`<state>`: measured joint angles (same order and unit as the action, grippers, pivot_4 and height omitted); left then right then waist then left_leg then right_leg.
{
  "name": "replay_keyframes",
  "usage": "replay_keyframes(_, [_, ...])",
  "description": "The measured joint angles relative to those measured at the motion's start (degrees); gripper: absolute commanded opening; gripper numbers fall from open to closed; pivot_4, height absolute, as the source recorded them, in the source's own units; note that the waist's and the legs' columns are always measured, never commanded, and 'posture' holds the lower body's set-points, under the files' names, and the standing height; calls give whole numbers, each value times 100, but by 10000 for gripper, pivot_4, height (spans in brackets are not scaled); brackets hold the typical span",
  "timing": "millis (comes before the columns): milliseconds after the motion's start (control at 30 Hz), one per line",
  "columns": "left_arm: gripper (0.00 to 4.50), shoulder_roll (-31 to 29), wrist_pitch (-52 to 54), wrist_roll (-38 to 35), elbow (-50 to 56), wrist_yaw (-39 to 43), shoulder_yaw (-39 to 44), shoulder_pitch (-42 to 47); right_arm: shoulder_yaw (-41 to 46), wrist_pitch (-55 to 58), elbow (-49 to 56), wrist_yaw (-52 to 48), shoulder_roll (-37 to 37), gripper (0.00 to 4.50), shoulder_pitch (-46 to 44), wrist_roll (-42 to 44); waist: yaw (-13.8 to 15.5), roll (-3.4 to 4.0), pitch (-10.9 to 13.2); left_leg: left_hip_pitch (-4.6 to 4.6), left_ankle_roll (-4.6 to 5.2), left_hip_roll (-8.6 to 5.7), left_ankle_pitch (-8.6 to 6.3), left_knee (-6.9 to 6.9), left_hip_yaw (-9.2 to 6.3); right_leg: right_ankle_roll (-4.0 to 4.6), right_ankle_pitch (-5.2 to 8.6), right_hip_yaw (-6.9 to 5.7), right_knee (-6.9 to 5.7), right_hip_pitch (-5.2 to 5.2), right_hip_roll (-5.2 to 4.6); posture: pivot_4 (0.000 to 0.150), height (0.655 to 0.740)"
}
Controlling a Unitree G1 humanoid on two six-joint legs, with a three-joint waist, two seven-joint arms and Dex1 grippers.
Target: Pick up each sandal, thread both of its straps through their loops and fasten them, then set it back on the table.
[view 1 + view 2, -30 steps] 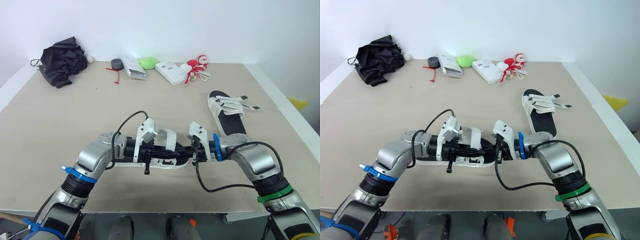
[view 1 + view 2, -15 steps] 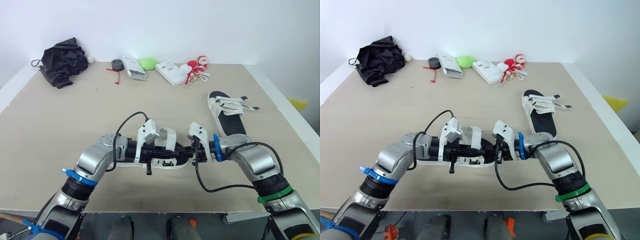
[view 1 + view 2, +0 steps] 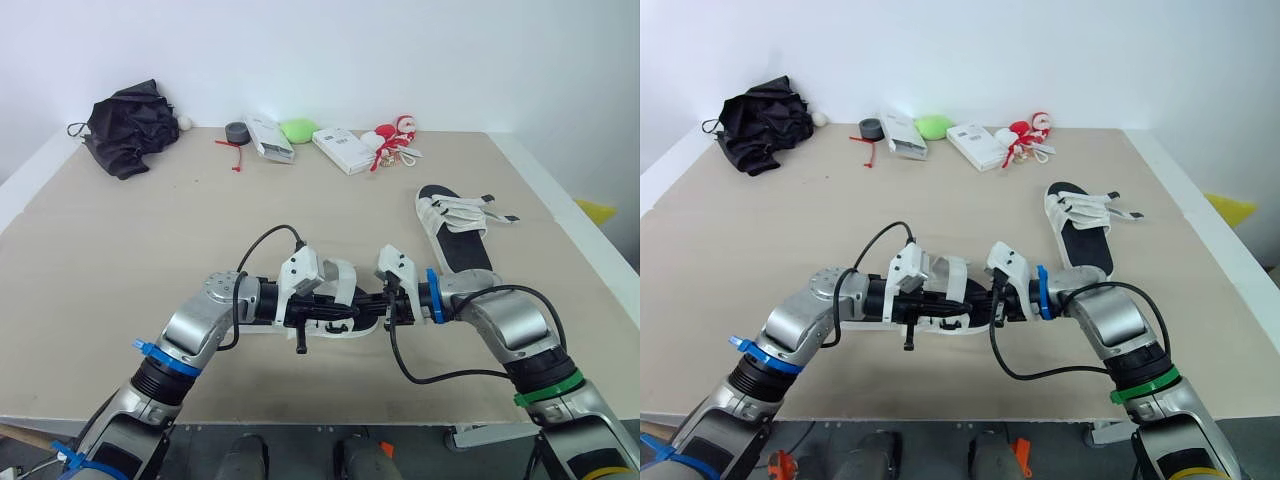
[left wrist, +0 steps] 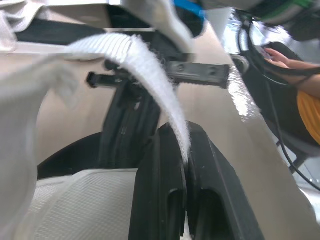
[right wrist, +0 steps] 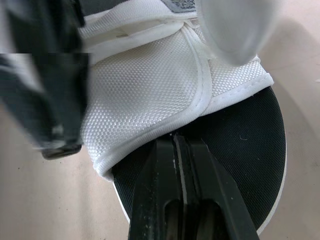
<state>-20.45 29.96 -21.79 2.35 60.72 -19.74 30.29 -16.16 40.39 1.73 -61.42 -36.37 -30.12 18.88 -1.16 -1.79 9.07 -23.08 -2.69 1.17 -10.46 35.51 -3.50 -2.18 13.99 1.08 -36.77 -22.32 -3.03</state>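
Shifted slightly inward since a moment ago, the left hand (image 4: 184, 136) stays clenched on the white strap (image 4: 150, 65) of the sandal (image 3: 330, 331), held between both hands near the front of the tabletop (image 3: 150, 230), while the right hand (image 5: 175, 142) pinches its white upper, the second sandal (image 3: 458, 236) lying farther right.

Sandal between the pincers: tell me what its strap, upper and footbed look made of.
The strap: white, likely hook-and-loop tape, judging by its fuzzy, napped face. The upper: white woven mesh fabric with stitched bound edges. The footbed: black, matte and finely textured, like woven fabric over probably foam or rubber; the look leaves that open.
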Motion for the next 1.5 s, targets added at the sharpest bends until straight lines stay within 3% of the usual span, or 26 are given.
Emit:
replay_keyframes(467, [438, 49, -601, 361, -133, 125, -84, -29, 14, 23, -21, 16, -10, 0, 1, -65, 1, 6, -14, 7, -2, -23, -1, -1, 6, -7, 6, -6, 13, 6, -36, 1500, 7380])
replay_keyframes(567, [438, -203, -901, 374, -174, 756, -290, 1, -11, 20, -16, -37, 29, 0, -20, -65, -4, 11, -20, 7, 8, -18, 4, -7, 8, -5, 7, -9, 13, 1, -30, 1500, 7380])
replay_keyframes(900, [438, -270, -2132, 841, -989, 1182, -520, 513, -49, 20, -58, -35, 34, 0, -67, -114, -5, 20, -25, 11, 5, -5, -10, -11, 11, 2, 11, -13, 15, -1, -26, 1500, 7380])
replay_keyframes(967, [4716, -245, -2096, 821, -1042, 1182, -500, 542, -46, 20, -60, -31, 33, 0, -67, -116, -5, 20, -25, 10, 4, -4, -10, -11, 11, 2, 11, -13, 15, -1, -26, 1500, 7380])
replay_keyframes(1000, [6188, -240, -2052, 800, -1060, 1184, -483, 562, -46, 20, -60, -28, 33, 0, -67, -116, -5, 20, -25, 10, 4, -3, -10, -11, 11, 2, 11, -14, 15, -1, -26, 1500, 7380])
replay_keyframes(1067, [13361, -250, -1721, 692, -1127, 1214, -349, 637, -47, 19, -56, -37, 33, 0, -72, -115, -6, 22, -23, 9, 4, -3, -10, -12, 11, 2, 11, -16, 15, -5, -25, 1500, 7380])
replay_keyframes(1367, [13361, -792, -409, -2, -868, 1898, -144, 771, -106, 20, 44, -227, 30, 0, -121, -101, -27, 17, -13, -25, 18, 10, -16, -20, 13, 2, 11, -17, 14, -17, -3, 1500, 7380])
replay_keyframes(1433, [13361, -1409, 604, -384, -805, 2468, -55, 1085, -154, 19, 58, -330, 30, 0, -165, -85, -32, 16, -5, -25, 58, 40, -51, -20, 4, 9, 15, -15, 13, -18, 41, 1500, 7380])
replay_keyframes(1500, [13361, -1635, 1064, -602, -819, 2597, 149, 1229, -154, 20, 57, -355, 25, 0, -173, -85, -32, 17, 6, -27, 64, 47, -54, -20, -2, 28, 26, -15, 12, -21, 53, 1500, 7380])
